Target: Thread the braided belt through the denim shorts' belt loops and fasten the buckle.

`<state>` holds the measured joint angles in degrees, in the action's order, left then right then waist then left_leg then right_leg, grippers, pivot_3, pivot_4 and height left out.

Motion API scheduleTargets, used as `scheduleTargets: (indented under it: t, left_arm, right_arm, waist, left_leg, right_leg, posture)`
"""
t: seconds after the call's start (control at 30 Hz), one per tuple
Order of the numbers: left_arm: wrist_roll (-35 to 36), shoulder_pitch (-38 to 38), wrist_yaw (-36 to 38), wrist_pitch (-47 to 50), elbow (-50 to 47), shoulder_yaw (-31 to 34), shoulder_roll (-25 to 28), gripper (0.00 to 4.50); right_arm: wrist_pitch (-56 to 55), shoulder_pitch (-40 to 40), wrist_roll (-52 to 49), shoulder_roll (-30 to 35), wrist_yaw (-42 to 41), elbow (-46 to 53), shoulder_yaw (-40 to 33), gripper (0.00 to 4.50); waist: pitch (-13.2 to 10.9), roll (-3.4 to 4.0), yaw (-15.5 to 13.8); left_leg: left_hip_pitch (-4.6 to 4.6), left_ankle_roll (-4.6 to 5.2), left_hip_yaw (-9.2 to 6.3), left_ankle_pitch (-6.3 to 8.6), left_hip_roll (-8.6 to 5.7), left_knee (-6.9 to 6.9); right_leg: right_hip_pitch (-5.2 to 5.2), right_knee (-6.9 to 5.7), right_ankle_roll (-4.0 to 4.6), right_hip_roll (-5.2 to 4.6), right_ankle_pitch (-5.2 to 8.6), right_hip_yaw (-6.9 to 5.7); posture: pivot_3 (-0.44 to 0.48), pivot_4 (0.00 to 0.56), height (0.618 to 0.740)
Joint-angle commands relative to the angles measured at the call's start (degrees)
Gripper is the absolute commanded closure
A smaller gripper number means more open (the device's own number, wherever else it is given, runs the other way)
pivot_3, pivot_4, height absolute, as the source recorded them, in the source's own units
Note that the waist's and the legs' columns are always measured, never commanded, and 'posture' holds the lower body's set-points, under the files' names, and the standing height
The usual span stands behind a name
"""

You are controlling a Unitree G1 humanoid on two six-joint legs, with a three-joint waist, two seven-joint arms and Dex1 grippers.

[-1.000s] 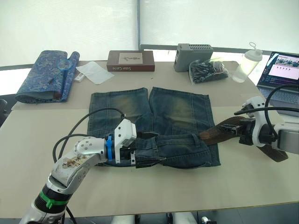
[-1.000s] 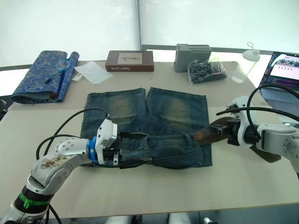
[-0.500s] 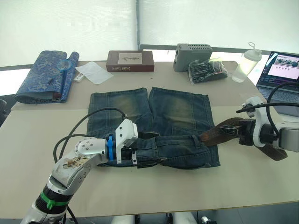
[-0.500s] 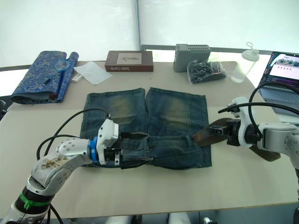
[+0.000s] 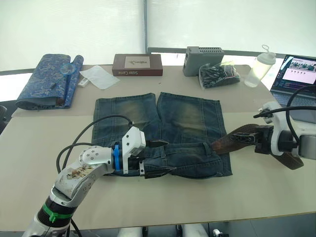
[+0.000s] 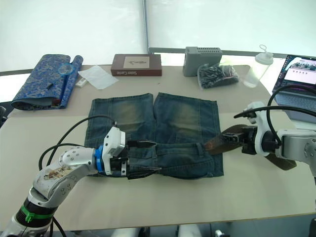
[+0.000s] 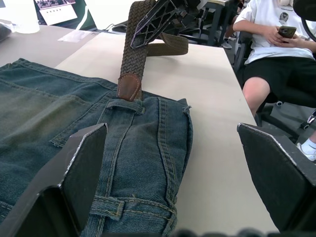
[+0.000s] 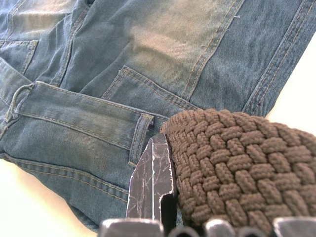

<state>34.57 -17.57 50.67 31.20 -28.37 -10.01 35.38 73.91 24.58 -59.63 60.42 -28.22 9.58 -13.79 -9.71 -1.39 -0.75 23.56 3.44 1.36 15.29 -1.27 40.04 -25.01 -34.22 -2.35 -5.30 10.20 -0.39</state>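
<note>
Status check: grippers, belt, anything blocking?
Left gripper open over the shorts' waistband. Right gripper shut on the belt, its tip at a belt loop. Nothing blocking.

Only one legible text: brown box [image 5: 138, 64] at table's far edge has pale lettering on its front side, approx. "Sister Carrie", 2nd word unsure. Lid carries a pale label w/ print too small to read. Laptop [image 5: 298, 72] at far right shows a screen w/ rows of tiny text, unreadable. Grey box [image 5: 203, 59], bottle [image 5: 259, 66], blue fabric roll [image 5: 47, 80]: no readable marks. Shorts [image 5: 163, 133] and belt [image 5: 238, 139]: no brand tag or label legible, incl. wrist views.
</note>
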Motion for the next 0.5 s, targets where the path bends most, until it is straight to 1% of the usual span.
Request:
scheduleTargets:
  t: [0.03, 0.27, 0.5]
  left_arm:
    - [-0.17, 0.15, 0.15, -0.84, -1.99, 0.97, -0.06, 0.05]
    - [-0.52, 0.44, 0.26, -1.05, -1.98, 0.91, -0.28, 0.05]
    - [-1.01, 0.69, 0.36, -1.54, -2.01, 0.76, -0.34, 0.05]
  right_arm:
    - [0.71, 1.38, -0.14, -0.29, -0.79, 1.51, -2.50, 4.50]
    - [1.45, 1.44, -0.13, -0.87, -1.10, 1.54, -3.20, 4.50]
    - [1.20, 0.13, 3.19, -1.07, -1.59, 2.04, -0.01, 4.50]
  waist:
    - [0.00, 0.01, 0.01]
    - [0.01, 0.01, 0.03]
    - [0.01, 0.01, 0.03]
  left_leg:
    - [-0.01, 0.00, 0.01, 0.00, 0.00, 0.01]
    - [-0.07, 0.00, 0.03, 0.00, 0.00, 0.04]
    - [-0.12, 0.00, 0.07, 0.00, 0.00, 0.12]
  right_leg:
    - [0.00, -0.01, 0.00, 0.00, 0.00, 0.01]
    - [0.03, -0.08, 0.00, 0.01, -0.01, 0.05]
    - [0.03, -0.23, 0.00, 0.01, -0.01, 0.09]
  posture:
    - [0.000, 0.150, 0.740]
    - [0.000, 0.150, 0.740]
    - [0.000, 0.150, 0.740]
